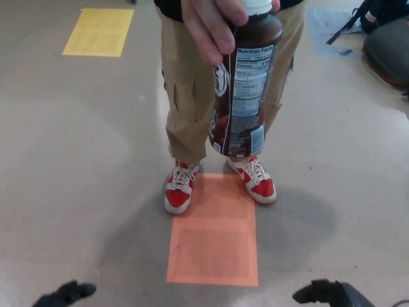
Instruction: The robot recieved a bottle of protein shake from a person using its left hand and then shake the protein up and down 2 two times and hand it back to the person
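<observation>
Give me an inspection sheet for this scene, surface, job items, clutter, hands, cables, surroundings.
Surface: grey floor with an orange patch and a yellow patch.
Job's things: brown shake bottle, white cap, held near its top by a person's hand, hanging upright.
Clutter: dark bag at upper right.
Hands: left hand and right hand low at the picture's bottom edge, holding nothing; finger state unclear.
Cables: a dark strap near the bag; nothing else seen.
Surroundings: person in tan trousers, red-and-white shoes.

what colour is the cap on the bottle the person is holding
White. The cap tops the dark brown bottle; the head view shows it.
</observation>
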